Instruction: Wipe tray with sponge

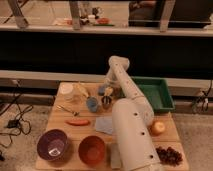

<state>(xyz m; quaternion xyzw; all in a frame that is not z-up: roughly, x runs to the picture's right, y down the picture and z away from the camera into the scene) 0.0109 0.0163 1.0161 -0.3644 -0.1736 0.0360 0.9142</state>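
The green tray (159,93) sits at the back right of the wooden table, with nothing showing inside it. The small blue-grey sponge (101,90) lies on the table left of the tray, near the back middle. My gripper (107,89) hangs down from the white arm right at the sponge, touching or just beside it. The arm reaches from the lower right up over the table and hides part of the tray's left edge.
A blue cup (92,104) and a metal cup (106,102) stand just in front of the sponge. A grey-blue cloth (104,125), purple bowl (52,145), orange bowl (92,149), grey block (114,155), orange fruit (158,128) and grapes (169,155) fill the front.
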